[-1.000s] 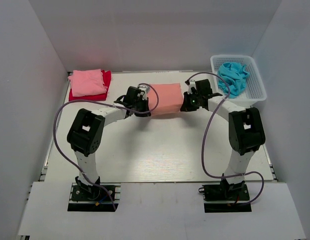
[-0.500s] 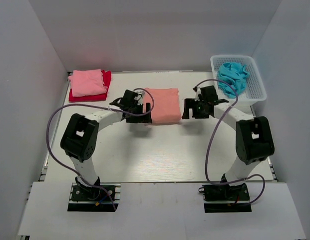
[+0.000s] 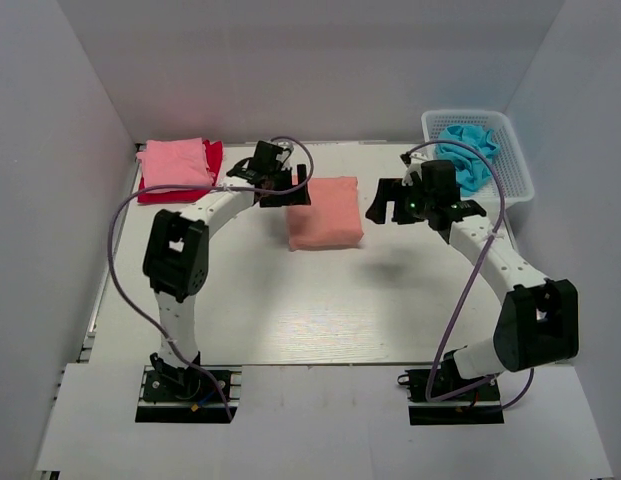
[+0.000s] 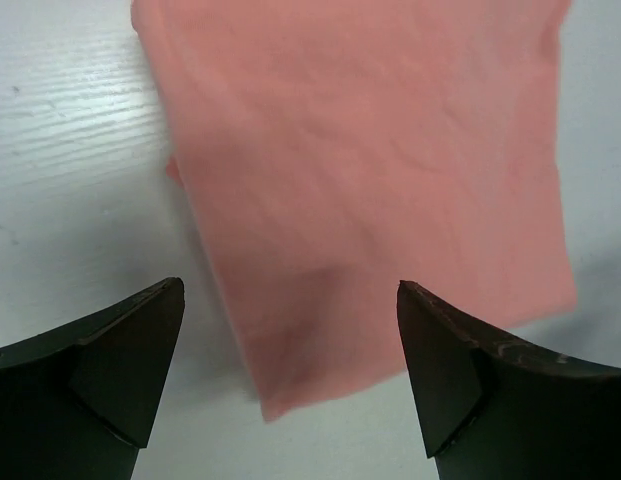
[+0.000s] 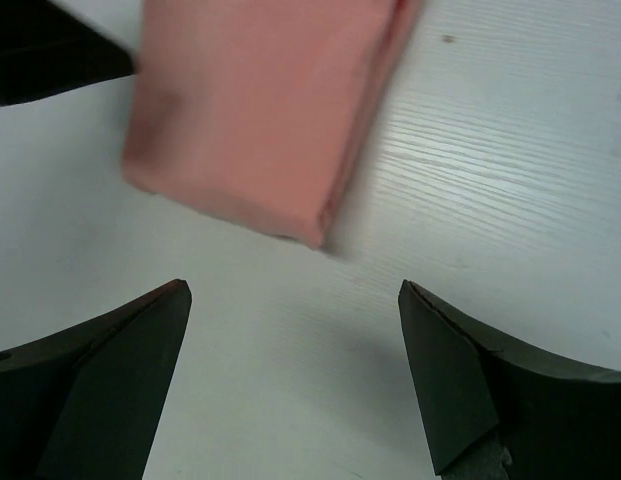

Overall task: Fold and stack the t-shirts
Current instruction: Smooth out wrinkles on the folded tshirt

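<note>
Since second ago: both arms released salmon-orange folded cloth t-shirt (image 3: 325, 212) and drew back. Left fingers (image 4: 120, 370) and right fingers (image 5: 110, 370) now spread wide, empty. Shirt lies flat mid-counter (image 3: 290, 300), touching neither. Fold looks done; stacking onto light pink folded shirt (image 3: 175, 165) likely next. Wrist views blurred, shirt edges cropped. Red shirt (image 3: 212, 160) mostly hidden under pink.

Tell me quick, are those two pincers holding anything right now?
Left pincer: open, holding nothing, hovering over the folded salmon t-shirt.
Right pincer: open, holding nothing.
</note>
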Controlling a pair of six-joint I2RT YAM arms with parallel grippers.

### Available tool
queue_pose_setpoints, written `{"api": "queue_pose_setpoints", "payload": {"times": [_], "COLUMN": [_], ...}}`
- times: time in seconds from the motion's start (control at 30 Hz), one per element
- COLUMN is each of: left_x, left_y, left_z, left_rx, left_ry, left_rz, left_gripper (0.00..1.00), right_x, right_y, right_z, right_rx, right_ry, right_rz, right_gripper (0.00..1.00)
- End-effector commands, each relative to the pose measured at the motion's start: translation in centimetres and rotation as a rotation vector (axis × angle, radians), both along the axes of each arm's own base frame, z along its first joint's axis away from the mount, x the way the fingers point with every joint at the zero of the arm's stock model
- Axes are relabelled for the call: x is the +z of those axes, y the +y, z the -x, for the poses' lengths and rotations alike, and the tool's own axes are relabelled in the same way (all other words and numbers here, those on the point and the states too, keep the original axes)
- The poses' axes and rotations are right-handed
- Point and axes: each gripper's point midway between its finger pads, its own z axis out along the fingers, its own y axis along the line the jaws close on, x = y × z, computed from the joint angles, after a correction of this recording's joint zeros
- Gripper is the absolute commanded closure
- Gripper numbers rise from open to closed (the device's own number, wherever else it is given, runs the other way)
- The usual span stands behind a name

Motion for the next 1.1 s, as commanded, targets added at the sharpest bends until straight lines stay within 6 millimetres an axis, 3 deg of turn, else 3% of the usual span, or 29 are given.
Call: {"api": "queue_pose_setpoints", "payload": {"times": [0.0, 0.03, 0.07, 0.1, 0.23, 0.27, 0.3, 0.33, 0.37, 0.4, 0.5, 0.6, 0.63, 0.77, 0.9, 1.03, 1.07], "left_x": [0.3, 0.4, 2.2, 2.3, 7.9, 6.4, 8.9, 9.1, 11.2, 9.6, 10.5, 8.6, 6.7, 2.8, -1.3, -4.2, -4.4], "left_y": [-1.2, -1.5, -2.5, -2.5, -3.4, -3.1, -3.6, -3.8, -4.0, -4.0, -5.0, -6.4, -6.6, -8.3, -8.4, -7.6, -6.9], "left_z": [-0.8, -0.6, -1.4, -1.4, -3.4, -3.7, -4.8, -5.2, -6.3, -6.3, -7.2, -7.7, -7.8, -6.5, -6.3, -7.7, -8.4], "left_rx": [0.018, 0.02, 0.009, 0.021, 0.064, 0.088, 0.084, 0.085, 0.093, 0.098, 0.06, -0.011, -0.024, -0.171, -0.203, -0.158, -0.146], "left_ry": [0.061, 0.072, 0.015, 0.0, -0.122, -0.079, -0.116, -0.113, -0.152, -0.103, -0.131, -0.104, -0.074, -0.013, 0.051, 0.05, 0.038], "left_rz": [0.045, 0.063, 0.126, 0.148, 0.285, 0.247, 0.265, 0.263, 0.272, 0.248, 0.277, 0.332, 0.32, 0.35, 0.361, 0.332, 0.323], "left_gripper": [0.04, 0.04, 0.0, 0.0, 0.0, 0.0, 0.0, 0.0, 0.0, 0.0, 0.0, 0.0, 0.0, 0.0, 0.0, 0.0, 0.0], "right_x": [3.6, 3.7, 4.3, 3.7, 4.0, 4.4, 3.3, 3.5, 3.4, 3.2, 3.0, 2.0, 1.1, -1.1, -5.0, -8.7, -10.5], "right_y": [5.0, 5.7, 6.2, 6.9, 9.4, 9.8, 10.0, 10.4, 10.8, 11.0, 12.2, 13.1, 13.3, 13.4, 12.9, 11.9, 11.3], "right_z": [0.3, -0.2, -0.4, -0.4, -0.2, -0.3, -0.7, -1.0, -1.2, -1.5, -1.7, -1.8, -1.9, -1.9, -1.7, -1.7, -2.0], "right_rx": [0.217, 0.224, 0.241, 0.272, 0.349, 0.365, 0.368, 0.377, 0.385, 0.39, 0.422, 0.443, 0.439, 0.424, 0.405, 0.359, 0.334], "right_ry": [-0.044, -0.02, -0.017, 0.003, 0.016, 0.011, 0.032, 0.032, 0.038, 0.041, 0.035, 0.071, 0.089, 0.141, 0.212, 0.251, 0.272], "right_rz": [-0.202, -0.238, -0.266, -0.294, -0.386, -0.39, -0.384, -0.387, -0.39, -0.393, -0.405, -0.43, -0.427, -0.421, -0.405, -0.347, -0.319], "right_gripper": [0.1, 0.1, 0.1, 0.1, 0.1, 0.1, 0.1, 0.1, 0.1, 0.1, 0.1, 0.1, 0.1, 0.1, 0.1, 0.1, 0.1]}}
